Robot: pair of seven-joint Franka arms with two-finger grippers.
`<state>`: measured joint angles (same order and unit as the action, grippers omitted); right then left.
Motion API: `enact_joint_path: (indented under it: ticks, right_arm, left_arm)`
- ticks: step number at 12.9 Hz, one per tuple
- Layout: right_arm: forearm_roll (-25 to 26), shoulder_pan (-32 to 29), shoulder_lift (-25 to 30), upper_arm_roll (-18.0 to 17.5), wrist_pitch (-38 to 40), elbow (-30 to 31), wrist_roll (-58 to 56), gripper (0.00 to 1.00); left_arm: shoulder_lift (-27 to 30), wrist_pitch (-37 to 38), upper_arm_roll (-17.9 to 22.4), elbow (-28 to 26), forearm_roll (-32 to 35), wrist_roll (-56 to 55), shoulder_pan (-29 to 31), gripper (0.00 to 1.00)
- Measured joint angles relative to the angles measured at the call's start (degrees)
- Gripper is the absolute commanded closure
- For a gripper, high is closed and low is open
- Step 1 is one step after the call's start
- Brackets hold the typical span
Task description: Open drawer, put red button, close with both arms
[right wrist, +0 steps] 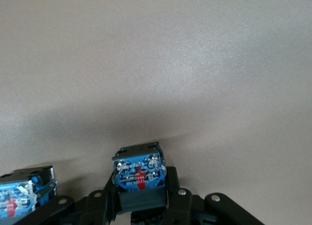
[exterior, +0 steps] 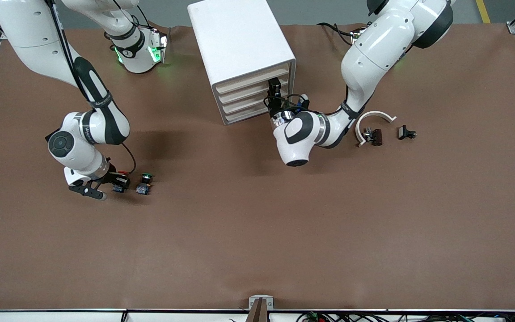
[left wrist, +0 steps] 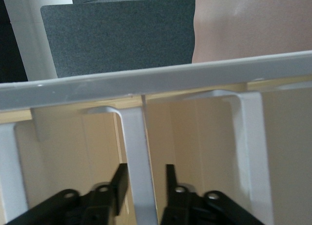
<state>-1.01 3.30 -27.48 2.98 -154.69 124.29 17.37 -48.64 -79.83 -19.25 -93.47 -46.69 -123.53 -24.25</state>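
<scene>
Four shallow drawers sit stacked in the boxy white cabinet (exterior: 243, 53), all looking pushed in from my seat. My left gripper (left wrist: 145, 186) is at the second drawer from the top, fingers straddling a thin white handle tab, not quite clamped. Toward the right arm's end from the cabinet, my right gripper (right wrist: 141, 195) pinches the red button (right wrist: 139, 172) by its blue base. The green-capped switch (exterior: 144, 183) is just beside it.

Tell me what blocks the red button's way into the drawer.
The drawers themselves: all four in the cabinet look shut. The left gripper has its fingers around a drawer handle. The right gripper grips the red button on the table.
</scene>
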Motion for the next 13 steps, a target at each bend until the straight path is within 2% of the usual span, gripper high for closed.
enact_joint_path:
  ticks: [7, 10, 13]
  right_arm:
    - [0.0, 0.0, 0.2, -0.1, 0.3, -0.3, 0.2, 1.00]
    - [0.0, 0.6, 1.2, -0.4, 8.3, -3.5, 3.6, 1.00]
    - [0.0, 4.1, 3.4, -0.7, 16.3, -7.3, 11.5, 1.00]
  left_arm:
    - [0.0, 0.0, 0.3, 0.1, 0.0, 0.0, 0.4, 0.83]
    - [0.0, 0.0, 1.3, 0.4, 0.0, 0.0, 0.6, 0.83]
    - [0.0, 0.2, 2.9, 1.4, -0.5, -0.1, 1.0, 0.83]
